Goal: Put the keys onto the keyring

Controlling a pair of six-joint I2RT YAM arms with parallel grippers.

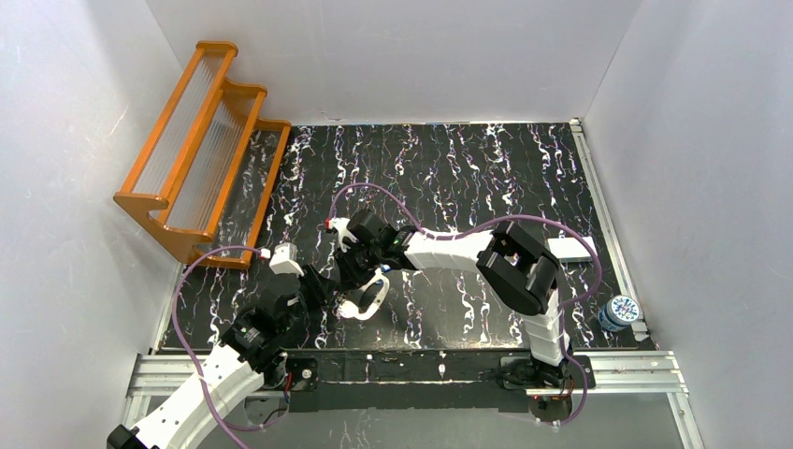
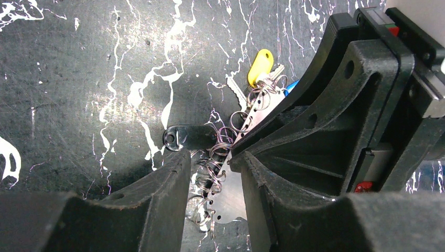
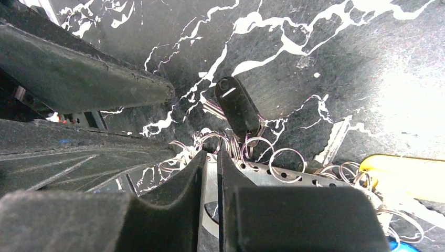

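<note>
From above, I am bringing both arms together over the keyring [image 1: 374, 295], my left gripper [image 1: 323, 290] reaching in just left of it and my right gripper [image 1: 355, 276] coming onto it from the far side; the keys are too small to pick out here. Through my left wrist camera, I am straddling the keyring's perforated silver plate and its tangle of thin wire rings, jaws standing partway apart around them, and I cannot tell whether they are pressing on it or only bracketing it. The yellow key [image 2: 261, 64] and a sliver of the blue key [image 2: 292, 85] are lying at the keyring's far end, touching the rings there, and a black fob [image 2: 190, 137] is lying just beside the plate. I am not finding the green key. Through my right wrist camera, I am over the edge of the plate, my fingers [image 3: 178, 205] nearly together with the metal showing in the slit between them. A bare silver key blade [image 3: 333, 143] is lying just beyond the plate. I am judging this as the steadying step: getting the keyring fixed in one hand so a ring can be presented. The next move is calling for a firm, unslipping hold on the plate, one ring teased out of the tangle, and a key's hole lined up with that ring's split.
</note>
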